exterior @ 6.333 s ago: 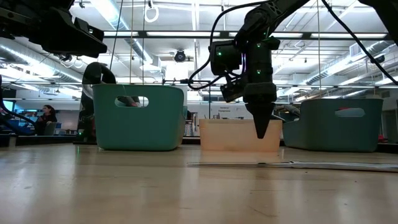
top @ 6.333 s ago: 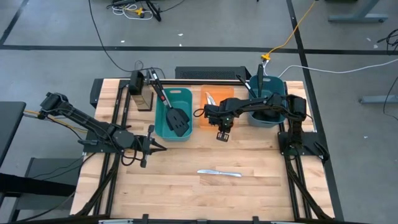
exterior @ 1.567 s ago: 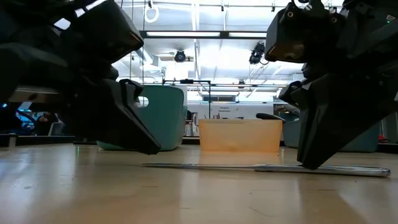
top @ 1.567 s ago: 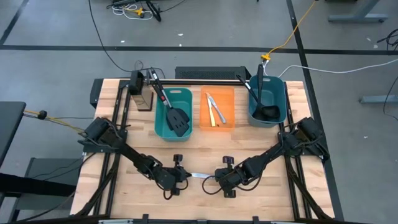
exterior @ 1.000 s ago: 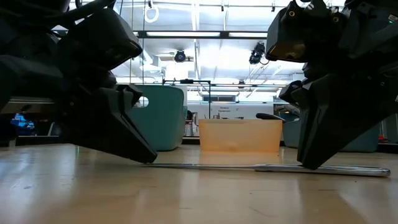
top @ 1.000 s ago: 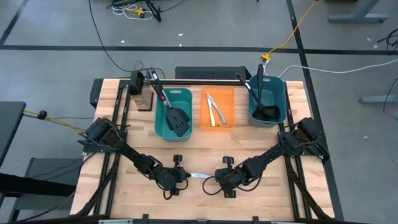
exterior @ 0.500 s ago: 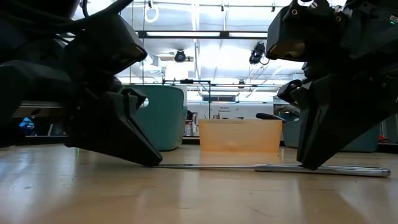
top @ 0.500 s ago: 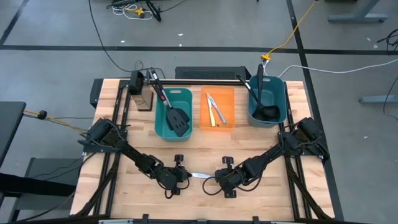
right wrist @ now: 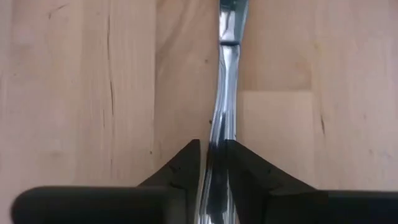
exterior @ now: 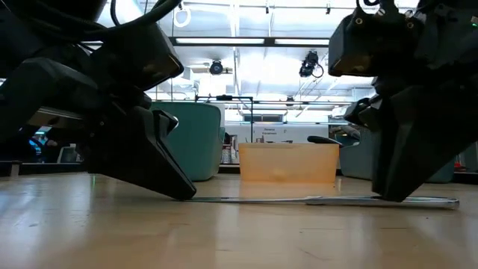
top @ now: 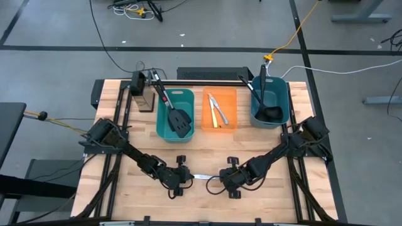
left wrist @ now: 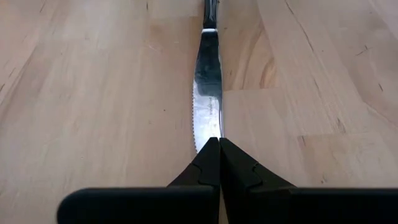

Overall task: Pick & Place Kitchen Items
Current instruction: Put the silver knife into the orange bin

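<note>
A: Where the pale wooden tabletop [top: 264, 157] meets its far edge, three bins stand in a row: teal rectangular plastic bin [top: 164, 117] with a black slotted spatula [top: 178, 121], orange rectangular plastic bin [top: 220, 108] with a yellow-handled knife and a silver one, and a second teal bin [top: 280, 100] with a black ladle [top: 269, 112]. Dark box-shaped device [top: 141, 93] at the far left corner.

B: Anything blocking the work?

A: Only a table knife lies between the arms. From the low view both dark claw bodies loom large and hide parts of the teal bins behind.

B: And the item being handled?

A: One silver table knife [top: 202, 177] lies flat on the near middle of the tabletop, between the two claws. Left claw [left wrist: 219, 146] is pinched tight on the serrated blade tip, fingers meeting. Right claw [right wrist: 214, 152] straddles the handle end, fingers narrowly apart with the handle in the gap. Whether its pads press the metal, cannot tell.
</note>
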You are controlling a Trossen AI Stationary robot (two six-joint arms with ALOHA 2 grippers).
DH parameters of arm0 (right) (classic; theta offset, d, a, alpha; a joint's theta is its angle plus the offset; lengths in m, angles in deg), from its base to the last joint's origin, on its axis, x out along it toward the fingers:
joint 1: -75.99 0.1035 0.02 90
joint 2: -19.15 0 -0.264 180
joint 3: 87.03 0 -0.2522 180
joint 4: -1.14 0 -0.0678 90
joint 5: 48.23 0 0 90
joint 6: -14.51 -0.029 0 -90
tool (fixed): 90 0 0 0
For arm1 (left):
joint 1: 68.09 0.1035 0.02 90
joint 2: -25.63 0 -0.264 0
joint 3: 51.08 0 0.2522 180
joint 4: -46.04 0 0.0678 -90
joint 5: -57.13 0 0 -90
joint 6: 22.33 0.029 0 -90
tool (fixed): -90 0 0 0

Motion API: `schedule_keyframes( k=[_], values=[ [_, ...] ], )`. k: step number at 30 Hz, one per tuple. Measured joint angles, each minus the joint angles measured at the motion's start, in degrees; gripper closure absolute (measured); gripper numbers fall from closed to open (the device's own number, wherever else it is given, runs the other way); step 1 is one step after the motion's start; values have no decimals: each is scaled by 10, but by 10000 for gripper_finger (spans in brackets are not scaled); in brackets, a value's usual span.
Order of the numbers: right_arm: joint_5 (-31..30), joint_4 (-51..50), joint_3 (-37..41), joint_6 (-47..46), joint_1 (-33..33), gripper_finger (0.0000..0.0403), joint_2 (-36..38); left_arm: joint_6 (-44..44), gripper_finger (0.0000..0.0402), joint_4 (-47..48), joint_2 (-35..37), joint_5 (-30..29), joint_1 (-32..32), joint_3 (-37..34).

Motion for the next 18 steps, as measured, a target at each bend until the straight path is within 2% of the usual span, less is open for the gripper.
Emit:
schedule_keyframes(
  k=[5,10,18],
  values=[
    [17,-22,0,-16,-4,278,4,-8,399,9,0,3,1,0],
    [61,-50,-1,-47,-8,244,4,-17,399,3,0,3,3,-10],
    [89,-72,-5,-64,-8,223,0,-12,399,-3,0,4,3,-12]
  ],
)
